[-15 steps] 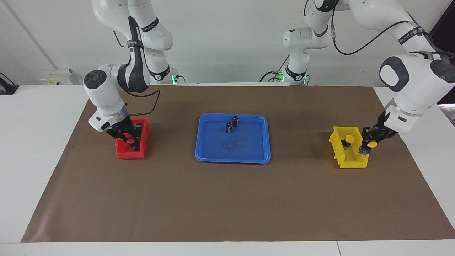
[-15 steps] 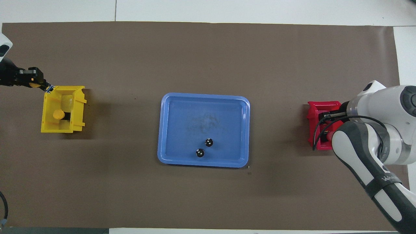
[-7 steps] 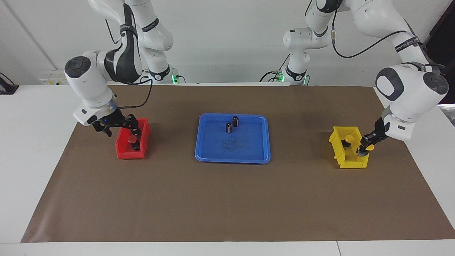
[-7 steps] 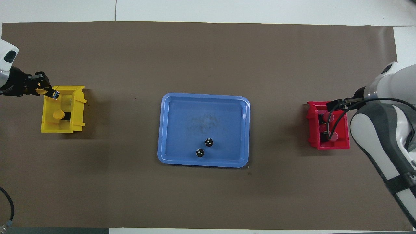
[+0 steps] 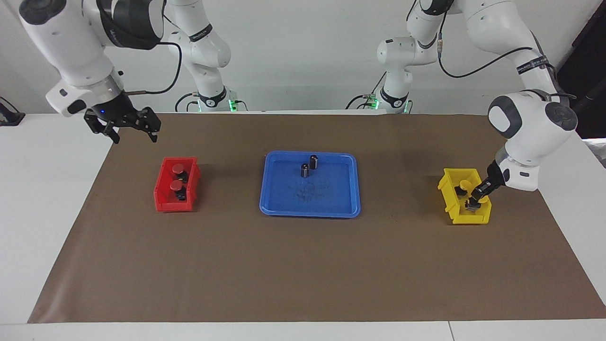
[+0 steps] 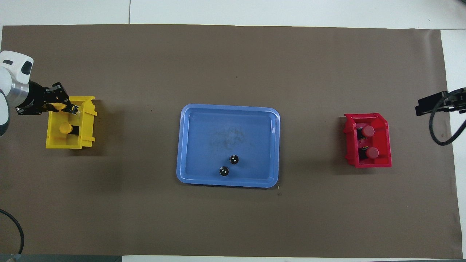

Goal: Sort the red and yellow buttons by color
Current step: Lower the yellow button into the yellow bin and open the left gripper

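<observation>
Sorting was all but settled at this moment: both red buttons (image 5: 177, 169) lay side by side in the red bin (image 5: 163, 199) toward the right arm's end of the table, and one yellow button (image 5: 465, 184) was already resting in the yellow bin (image 5: 461, 219) at the left arm's end. A second yellow button (image 5: 482, 199) was held pinched between the closed fingertips of the left gripper (image 5: 475, 201), lowered close above that bin's walls, presumably so that the release would be short and no roll-out was risked. The right gripper (image 5: 128, 129) was raised high straight above the red bin, its jaws spread wide and nothing gripped. Only two dark capless cylinders (image 5: 308, 166) were left standing in the blue tray (image 5: 310, 210), close to its rim nearest the robots. Open mat was seen all round both bins, so a straight lift was judged free; the bin's own walls below the left gripper were the one edge to be minded.
</observation>
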